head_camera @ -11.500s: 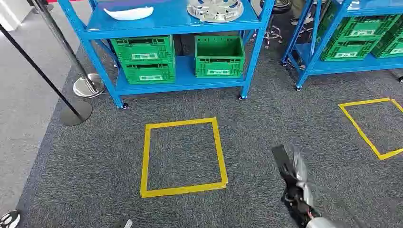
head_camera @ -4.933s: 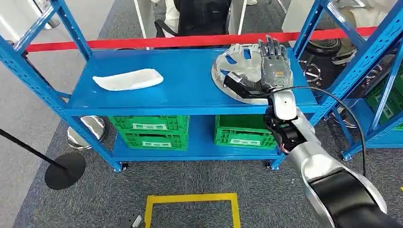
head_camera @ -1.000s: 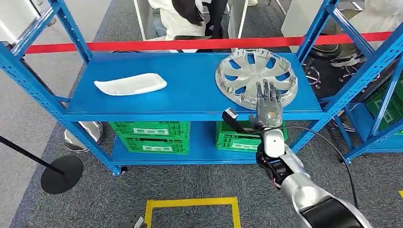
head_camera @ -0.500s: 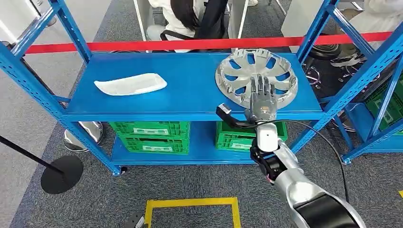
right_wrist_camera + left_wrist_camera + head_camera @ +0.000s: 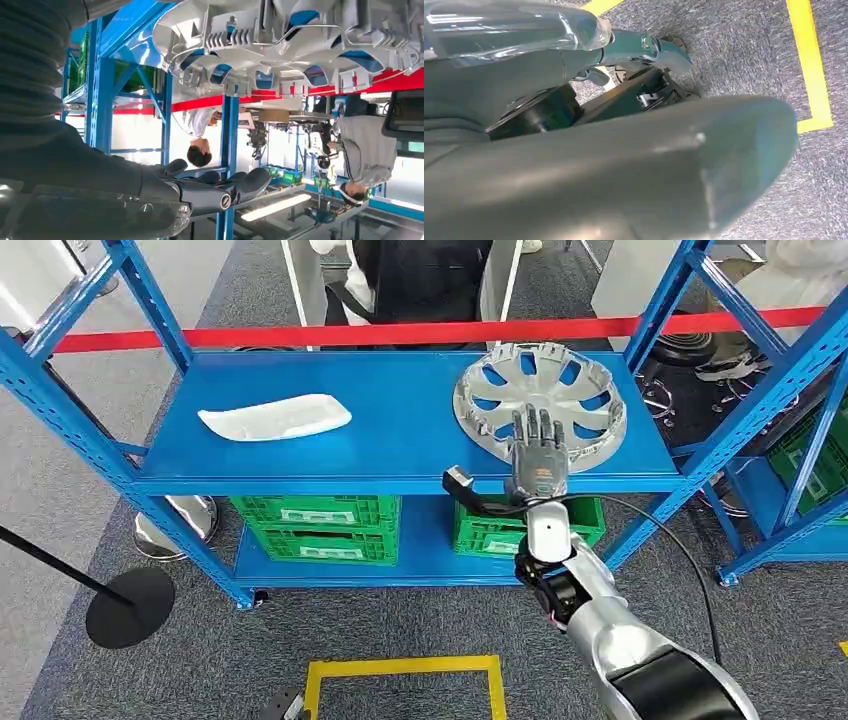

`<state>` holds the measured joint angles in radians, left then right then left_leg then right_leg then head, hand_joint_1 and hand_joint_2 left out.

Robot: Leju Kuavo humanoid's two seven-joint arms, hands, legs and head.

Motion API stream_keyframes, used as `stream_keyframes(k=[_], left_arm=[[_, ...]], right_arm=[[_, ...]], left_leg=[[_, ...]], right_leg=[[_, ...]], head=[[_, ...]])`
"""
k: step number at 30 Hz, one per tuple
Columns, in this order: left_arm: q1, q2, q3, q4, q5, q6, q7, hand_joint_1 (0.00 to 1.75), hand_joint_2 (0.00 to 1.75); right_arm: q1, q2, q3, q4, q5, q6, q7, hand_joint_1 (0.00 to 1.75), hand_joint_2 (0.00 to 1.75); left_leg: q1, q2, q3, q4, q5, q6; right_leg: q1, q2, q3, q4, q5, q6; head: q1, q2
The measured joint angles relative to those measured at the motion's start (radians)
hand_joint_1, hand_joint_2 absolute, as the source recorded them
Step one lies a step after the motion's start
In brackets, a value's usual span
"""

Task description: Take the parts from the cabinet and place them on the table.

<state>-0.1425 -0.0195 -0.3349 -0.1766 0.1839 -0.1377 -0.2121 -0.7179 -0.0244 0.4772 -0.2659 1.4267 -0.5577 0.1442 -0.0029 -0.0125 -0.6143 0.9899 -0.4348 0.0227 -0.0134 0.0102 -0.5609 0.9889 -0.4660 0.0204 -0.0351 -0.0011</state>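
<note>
So, quick rundown of where it's at:

shelf rack (image 5: 300, 465): same framing as a second ago, so the robot hasn't stepped.

hubcap (image 5: 560, 390): flat on the top shelf's right end, unmoved over the last second.

white trim piece (image 5: 275, 417): untouched on the left.

right hand (image 5: 537, 452): slid a bit left and slightly back in the last second; fingers straight and apart over the hubcap's near rim, holding nothing.

left hand: hanging low over the carpet by the yellow taped square.

meaning: looks like it's lining up another grab, nothing taken yet.
</note>
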Motion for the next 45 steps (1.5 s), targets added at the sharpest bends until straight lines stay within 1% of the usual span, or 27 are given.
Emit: stream_keyframes(k=[4, 13, 18, 19, 22, 23, 24, 25, 26, 27, 28, 29, 30, 31, 32, 33, 34, 35, 37, 38, 39, 40, 41, 42, 43, 44, 45], left_arm=[[0.000, 0.000, 0.001, 0.000, 0.000, 0.000, 0.000, 0.00, 0.00], [0.000, -0.001, 0.002, 0.000, -0.003, -0.001, 0.005, 0.00, 0.00], [0.000, -0.003, 0.002, 0.000, -0.013, -0.003, 0.005, 0.00, 0.00], [0.000, -0.003, 0.002, 0.000, -0.014, -0.003, 0.007, 0.00, 0.00], [-0.001, -0.002, 0.002, 0.000, -0.016, -0.003, 0.010, 0.00, 0.00], [-0.003, -0.002, 0.002, 0.000, -0.017, -0.003, 0.011, 0.00, 0.00], [-0.003, -0.003, 0.002, 0.000, -0.021, -0.003, 0.012, 0.00, 0.00], [-0.005, -0.003, 0.002, 0.000, -0.023, -0.003, 0.012, 0.00, 0.00], [-0.007, -0.003, 0.002, 0.000, -0.023, -0.003, 0.013, 0.00, 0.00], [-0.008, -0.004, 0.002, 0.000, -0.024, -0.003, 0.013, 0.00, 0.00], [-0.007, -0.004, 0.002, 0.000, -0.026, -0.003, 0.014, 0.00, 0.00], [-0.007, -0.004, 0.002, 0.000, -0.027, -0.003, 0.015, 0.00, 0.00], [-0.006, -0.004, 0.002, 0.000, -0.027, -0.003, 0.015, 0.00, 0.00], [-0.006, -0.004, 0.002, 0.000, -0.027, -0.003, 0.016, 0.00, 0.00], [-0.006, -0.005, 0.002, 0.000, -0.027, -0.004, 0.016, 0.00, 0.00], [-0.006, -0.005, 0.002, 0.000, -0.027, -0.005, 0.016, 0.00, 0.00], [-0.008, -0.003, 0.002, 0.000, -0.029, -0.005, 0.016, 0.00, 0.00], [-0.009, -0.003, 0.002, 0.000, -0.031, -0.005, 0.016, 0.00, 0.00], [-0.009, -0.003, 0.001, 0.000, -0.035, -0.002, 0.017, 0.00, 0.00], [-0.009, -0.002, 0.001, 0.000, -0.036, -0.002, 0.017, 0.00, 0.00], [-0.010, 0.001, 0.001, 0.000, -0.037, -0.001, 0.018, 0.00, 0.00], [-0.012, 0.000, 0.000, 0.000, -0.037, 0.000, 0.018, 0.00, 0.00], [-0.013, 0.000, 0.000, 0.000, -0.037, 0.000, 0.018, 0.00, 0.00], [-0.012, 0.000, 0.000, 0.000, -0.038, 0.001, 0.018, 0.00, 0.00], [-0.011, 0.000, 0.000, 0.000, -0.038, 0.000, 0.019, 0.00, 0.00], [-0.009, 0.000, 0.000, 0.000, -0.039, 0.000, 0.020, 0.00, 0.00], [-0.008, 0.000, 0.000, 0.000, -0.039, 0.000, 0.020, 0.00, 0.00]], right_arm=[[0.000, 0.001, 0.002, 0.000, 0.001, 0.001, 0.000, 0.00, 1.75], [0.000, 0.003, 0.005, 0.002, 0.019, 0.034, 0.002, 0.00, 1.75], [0.000, 0.005, 0.006, 0.003, 0.020, 0.036, 0.003, 0.00, 1.75], [0.000, 0.006, 0.006, 0.003, 0.020, 0.036, 0.003, 0.00, 1.75], [0.000, 0.007, 0.007, 0.003, 0.019, 0.036, 0.003, 0.00, 1.75], [-0.001, 0.007, 0.007, 0.003, 0.019, 0.035, 0.003, 0.00, 1.75], [0.000, 0.005, 0.007, 0.003, 0.018, 0.035, 0.003, 0.00, 1.75], [-0.003, 0.005, 0.007, 0.003, 0.018, 0.034, 0.003, 0.00, 1.75], [-0.004, 0.005, 0.007, 0.004, 0.017, 0.034, 0.003, 0.00, 1.75], [-0.001, 0.005, 0.008, 0.005, 0.016, 0.034, 0.003, 0.00, 1.75], [0.003, 0.004, 0.008, 0.009, 0.015, 0.034, 0.003, 0.00, 1.75], [0.006, 0.002, 0.007, 0.011, 0.014, 0.034, 0.003, 0.00, 1.75], [0.009, 0.001, 0.007, 0.012, 0.013, 0.034, 0.003, 0.00, 1.75], [0.010, 0.000, 0.007, 0.013, 0.013, 0.034, 0.003, 0.00, 1.75], [0.009, -0.001, 0.007, 0.013, 0.013, 0.033, 0.003, 0.00, 1.75], [0.009, -0.002, 0.007, 0.013, 0.013, 0.033, 0.003, 0.00, 1.75], [0.008, -0.002, 0.007, 0.015, 0.010, 0.032, 0.005, 0.00, 1.75], [0.010, -0.002, 0.007, 0.015, 0.010, 0.030, 0.010, 0.00, 1.75], [0.016, -0.004, 0.006, 0.017, 0.010, 0.026, 0.021, 0.00, 1.75], [0.017, -0.006, 0.006, 0.017, 0.010, 0.025, 0.024, 0.00, 1.75], [0.017, -0.006, 0.006, 0.016, 0.010, 0.023, 0.026, 0.00, 1.75], [0.016, -0.006, 0.005, 0.016, 0.010, 0.021, 0.029, 0.00, 1.75], [0.016, -0.006, 0.005, 0.016, 0.011, 0.019, 0.031, 0.00, 1.75], [0.020, -0.006, 0.005, 0.017, 0.010, 0.019, 0.032, 0.00, 1.75], [0.025, -0.006, 0.005, 0.017, 0.010, 0.019, 0.034, 0.00, 1.75], [0.031, -0.007, 0.005, 0.017, 0.010, 0.019, 0.035, 0.00, 1.75], [0.036, -0.008, 0.005, 0.017, 0.010, 0.019, 0.037, 0.00, 1.75]], left_leg=[[0.000, 0.000, 0.000, 0.000, 0.000, 0.000], [0.000, 0.000, 0.000, 0.000, 0.000, 0.000], [-0.005, 0.000, 0.000, 0.002, -0.002, 0.002], [-0.006, 0.000, -0.001, 0.003, -0.003, 0.004], [-0.011, -0.001, 0.000, 0.003, -0.009, 0.011], [-0.007, 0.000, 0.006, -0.005, -0.007, 0.017], [-0.001, 0.001, 0.017, -0.014, -0.005, 0.022], [-0.001, 0.003, 0.022, -0.015, -0.008, 0.026], [-0.001, 0.004, 0.026, -0.015, -0.010, 0.029], [-0.002, 0.004, 0.028, -0.015, -0.013, 0.030], [-0.003, 0.003, 0.031, -0.014, -0.018, 0.030], [-0.003, 0.001, 0.035, -0.013, -0.022, 0.028], [-0.002, 0.000, 0.041, -0.012, -0.028, 0.026], [-0.002, -0.001, 0.049, -0.011, -0.036, 0.022], [-0.001, -0.002, 0.059, -0.008, -0.045, 0.017], [-0.001, -0.001, 0.067, -0.004, -0.056, 0.011], [-0.009, -0.001, 0.069, 0.003, -0.067, 0.002], [-0.008, -0.001, 0.067, 0.005, -0.073, -0.002], [-0.005, 0.000, 0.070, 0.001, -0.079, -0.013], [-0.004, 0.000, 0.072, 0.001, -0.086, -0.018], [-0.001, 0.003, 0.069, 0.007, -0.092, -0.023], [-0.002, 0.004, 0.052, 0.048, -0.103, -0.029], [0.001, 0.004, 0.010, 0.122, -0.126, -0.035], [0.004, 0.005, -0.046, 0.212, -0.155, -0.039], [0.006, 0.007, -0.102, 0.294, -0.173, -0.042], [0.007, 0.007, -0.142, 0.336, -0.168, -0.042], [0.007, 0.007, -0.158, 0.327, -0.133, -0.041]], right_leg=[[0.000, 0.000, 0.000, 0.000, 0.000, 0.000], [0.000, 0.000, 0.000, 0.000, 0.000, 0.000], [-0.004, 0.000, 0.000, -0.002, 0.000, 0.003], [-0.005, 0.000, 0.000, -0.002, 0.000, 0.004], [-0.010, 0.000, 0.003, -0.007, -0.002, 0.013], [-0.009, 0.000, 0.006, -0.008, -0.006, 0.019], [-0.010, -0.001, 0.000, 0.014, -0.013, 0.020], [-0.009, -0.001, -0.025, 0.065, -0.038, 0.018], [-0.009, -0.001, -0.069, 0.148, -0.074, 0.017], [-0.009, -0.001, -0.115, 0.232, -0.106, 0.017], [-0.009, -0.001, -0.160, 0.306, -0.124, 0.018], [-0.009, -0.001, -0.187, 0.338, -0.120, 0.017], [-0.009, -0.001, -0.189, 0.324, -0.098, 0.015], [-0.010, -0.001, -0.168, 0.262, -0.051, 0.012], [-0.010, -0.003, -0.132, 0.175, 0.005, 0.011], [-0.011, -0.006, -0.093, 0.085, 0.053, 0.010], [-0.009, -0.008, -0.070, 0.046, 0.040, 0.011], [-0.008, -0.006, -0.064, 0.038, 0.032, 0.002], [-0.001, -0.005, -0.066, 0.039, 0.020, -0.013], [-0.004, -0.003, -0.062, 0.038, 0.017, -0.018], [-0.010, -0.002, -0.053, 0.036, 0.012, -0.024], [-0.012, -0.002, -0.043, 0.036, 0.004, -0.031], [-0.012, -0.001, -0.035, 0.036, -0.003, -0.035], [-0.012, -0.002, -0.025, 0.036, -0.013, -0.036], [-0.012, -0.001, -0.015, 0.036, -0.023, -0.035], [-0.012, -0.001, -0.003, 0.036, -0.034, -0.035], [-0.012, 0.000, 0.013, 0.036, -0.046, -0.034]], head=[[0.000, 0.000], [0.000, 0.000], [0.000, 0.000], [0.000, 0.000], [-0.001, 0.000], [-0.001, 0.000], [0.002, 0.000], [0.004, 0.000], [0.007, 0.000], [0.006, 0.000], [0.008, 0.000], [0.008, 0.000], [0.008, 0.000], [0.009, 0.000], [0.009, 0.000], [0.010, 0.000], [0.011, 0.000], [0.008, 0.000], [0.008, 0.000], [0.008, 0.000], [0.009, 0.000], [0.002, 0.000], [0.000, 0.000], [-0.001, 0.000], [0.000, 0.000], [-0.001, 0.000], [0.000, 0.000]])
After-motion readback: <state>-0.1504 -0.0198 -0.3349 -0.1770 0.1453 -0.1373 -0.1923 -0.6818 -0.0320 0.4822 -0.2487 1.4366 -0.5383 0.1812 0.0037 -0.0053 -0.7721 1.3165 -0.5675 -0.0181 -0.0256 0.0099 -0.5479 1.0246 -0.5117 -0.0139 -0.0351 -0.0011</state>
